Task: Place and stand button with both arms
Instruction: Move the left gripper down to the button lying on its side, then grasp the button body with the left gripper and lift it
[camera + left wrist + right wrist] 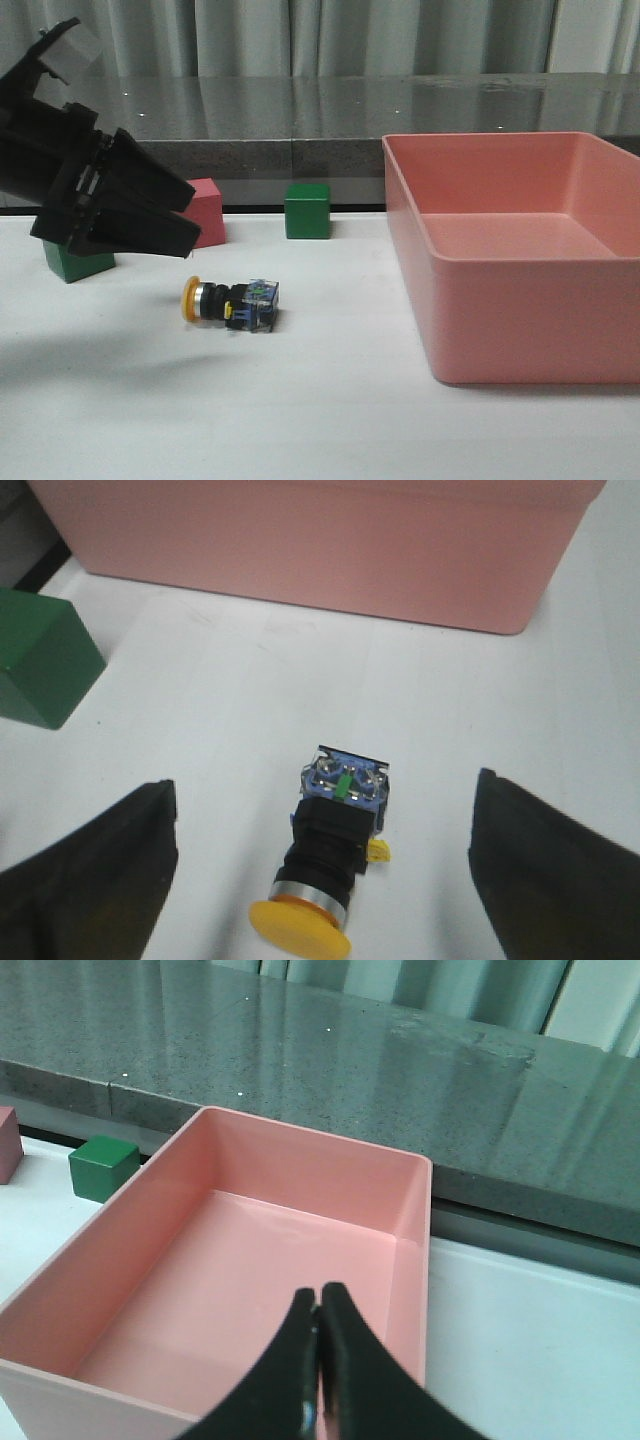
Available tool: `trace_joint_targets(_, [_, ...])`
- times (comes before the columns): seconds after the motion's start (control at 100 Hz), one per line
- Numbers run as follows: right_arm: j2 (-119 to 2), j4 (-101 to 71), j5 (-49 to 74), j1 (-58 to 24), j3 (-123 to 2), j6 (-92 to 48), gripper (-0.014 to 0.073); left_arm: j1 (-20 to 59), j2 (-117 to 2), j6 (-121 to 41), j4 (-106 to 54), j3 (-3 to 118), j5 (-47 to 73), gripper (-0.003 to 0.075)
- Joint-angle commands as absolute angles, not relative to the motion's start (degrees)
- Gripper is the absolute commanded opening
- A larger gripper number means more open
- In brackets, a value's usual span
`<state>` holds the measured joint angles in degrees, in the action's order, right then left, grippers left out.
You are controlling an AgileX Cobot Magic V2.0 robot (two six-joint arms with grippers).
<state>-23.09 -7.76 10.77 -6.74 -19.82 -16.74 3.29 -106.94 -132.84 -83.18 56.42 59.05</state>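
The button [231, 302] lies on its side on the white table, yellow cap to the left, clear base block to the right. In the left wrist view the button [330, 860] lies between my two wide-apart fingers, touching neither. My left gripper [190, 222] is open and hovers above and to the left of the button. My right gripper [318, 1305] is shut and empty, over the pink bin [240, 1260]. The right arm does not show in the front view.
The pink bin [520, 290] fills the right side of the table. A pink cube [205, 212] and a green cube [307, 210] stand at the back. Another green cube [75, 262] sits under my left arm. A grey counter runs behind.
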Motion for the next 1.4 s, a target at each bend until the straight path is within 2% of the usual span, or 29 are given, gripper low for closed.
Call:
trace_joint_targets(0.0, [-23.18, -7.99, 6.46, -6.36, -21.37, -16.80, -0.0109, 3.41, -106.05, -136.97, -88.63, 57.84, 63.40, 0.0566])
trace_joint_targets(0.79, [-23.18, -7.99, 6.46, -6.36, -21.37, -16.80, -0.0109, 3.54, -118.58, -146.49, -92.70, 57.93, 66.03, 0.0566])
trace_joint_targets(1.39, [-23.18, -7.99, 6.46, -6.36, -21.37, -16.80, -0.0109, 3.54, -123.03, -147.77, -93.64, 57.93, 67.32, 0.0559])
